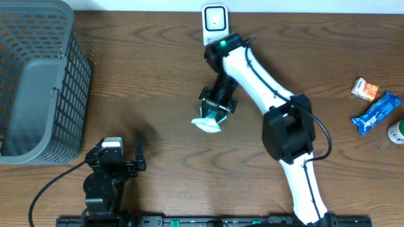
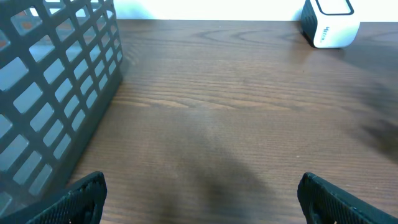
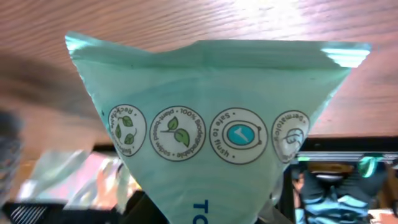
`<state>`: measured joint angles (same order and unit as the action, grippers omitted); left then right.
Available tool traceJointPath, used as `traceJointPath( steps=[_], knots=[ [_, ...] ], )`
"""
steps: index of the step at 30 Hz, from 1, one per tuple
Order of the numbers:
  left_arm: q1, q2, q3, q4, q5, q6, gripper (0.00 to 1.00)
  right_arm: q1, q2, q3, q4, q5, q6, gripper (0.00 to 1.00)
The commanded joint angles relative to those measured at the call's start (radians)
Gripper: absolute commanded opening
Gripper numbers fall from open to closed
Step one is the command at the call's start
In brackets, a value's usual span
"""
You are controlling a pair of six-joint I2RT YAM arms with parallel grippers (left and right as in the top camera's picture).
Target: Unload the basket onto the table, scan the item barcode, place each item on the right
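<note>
Just wood-grain table (image 1: 145,82) beneath pouch (image 1: 207,123).

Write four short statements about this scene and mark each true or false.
1. The right gripper grips the teal packet. True.
2. The left gripper is shut. False: its jaws stand wide open and hold nothing.
3. The white scanner stands at the table's far edge. True.
4. The blue wrapper lies in the grey basket. False: it lies on the table, far to the right.
</note>
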<state>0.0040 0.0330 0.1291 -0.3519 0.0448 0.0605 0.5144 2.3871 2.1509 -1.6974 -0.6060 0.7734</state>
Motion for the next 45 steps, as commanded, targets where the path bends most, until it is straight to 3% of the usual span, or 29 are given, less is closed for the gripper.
traceJointPath(
  steps=[1,5,6,8,10,13,14,16,19,23,27,33,37,42,45],
  knots=[
    [0.003,-0.002,-0.021,-0.005,-0.015,0.014,0.98,-0.006,-0.032,0.006,-0.004,-0.155,-0.083,0.2],
    [0.003,-0.002,-0.021,-0.005,-0.015,0.014,0.98,-0.006,-0.032,0.006,0.002,-0.143,-0.108,0.24],
    [0.003,-0.002,-0.021,-0.005,-0.015,0.014,0.98,-0.006,-0.032,0.006,0.036,-0.065,-0.132,0.29],
    [0.003,-0.002,-0.021,-0.005,-0.015,0.014,0.98,-0.006,-0.032,0.006,0.104,0.072,-0.156,0.3],
    [0.003,-0.002,-0.021,-0.005,-0.015,0.014,0.98,-0.005,-0.032,0.006,0.165,0.23,-0.184,0.38],
    [0.003,-0.002,-0.021,-0.005,-0.015,0.014,0.98,0.002,-0.032,0.006,0.228,0.434,-0.203,0.42],
    [0.003,-0.002,-0.021,-0.005,-0.016,0.014,0.98,0.003,-0.032,0.006,0.246,0.499,-0.203,0.59],
    [0.003,-0.002,-0.021,-0.005,-0.016,0.014,0.98,0.003,-0.032,0.008,0.256,0.511,-0.212,0.76],
    [0.003,-0.002,-0.021,-0.005,-0.015,0.014,0.98,0.004,-0.035,0.021,0.243,0.511,-0.21,0.89],
    [0.003,-0.002,-0.021,-0.005,-0.015,0.014,0.98,0.035,-0.056,0.062,0.224,0.533,-0.2,0.98],
    [0.003,-0.002,-0.021,-0.005,-0.015,0.014,0.98,0.143,-0.085,0.123,0.178,0.727,-0.063,0.99],
    [0.003,-0.002,-0.021,-0.005,-0.015,0.014,0.98,0.327,-0.04,0.123,0.178,0.998,-0.034,0.99],
    [0.003,-0.002,-0.021,-0.005,-0.016,0.014,0.98,0.388,0.002,0.123,0.198,1.043,0.024,0.99],
    [0.003,-0.002,-0.021,-0.005,-0.016,0.014,0.98,0.43,0.07,0.123,0.193,1.106,0.087,0.85],
    [0.003,-0.002,-0.021,-0.005,-0.015,0.014,0.98,0.435,0.106,0.123,0.193,1.117,0.087,0.84]
  ],
)
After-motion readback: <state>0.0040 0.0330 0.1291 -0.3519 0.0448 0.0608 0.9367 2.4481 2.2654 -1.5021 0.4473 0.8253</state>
